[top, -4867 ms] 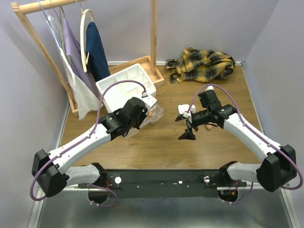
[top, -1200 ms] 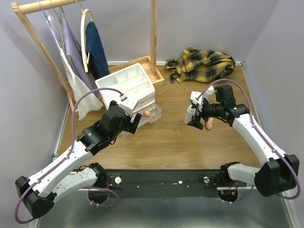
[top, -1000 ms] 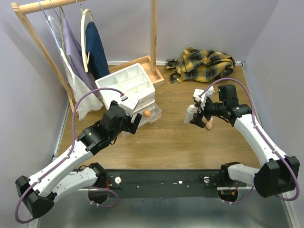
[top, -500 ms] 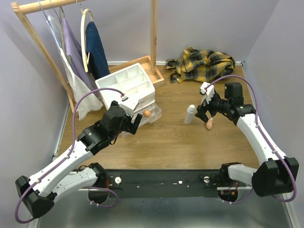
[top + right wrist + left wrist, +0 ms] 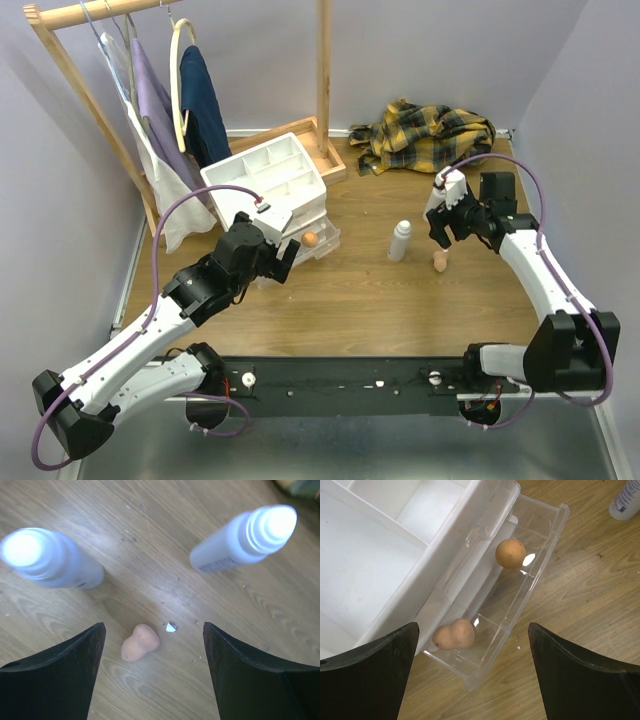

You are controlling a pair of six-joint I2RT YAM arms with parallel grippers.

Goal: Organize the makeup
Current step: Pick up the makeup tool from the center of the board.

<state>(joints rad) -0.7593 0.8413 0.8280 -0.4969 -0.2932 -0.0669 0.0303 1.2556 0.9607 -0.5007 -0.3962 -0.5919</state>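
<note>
- Two grippers, both with jaws spread wide and nothing held: the right gripper hangs over the wooden table, and the left gripper hangs over an open drawer.
- Between the right fingers a peach sponge lies on the table, touching neither finger. A white speck lies just beside it.
- Beyond the sponge two white bottles stand upright and well apart, the first bottle toward one finger and the second bottle toward the other. Glare whitens both caps, and the print on them is too blurred to read.
- From above one of the bottles shows clearly, near the sponge. The other is partly hidden behind the right gripper.
- Below the left gripper the clear drawer is pulled out of the white drawer unit. It holds a round sponge and a waisted sponge, apart from each other.
- Farther off, a plaid cloth lies crumpled at the far edge, and a clothes rack stands behind the unit.
</note>
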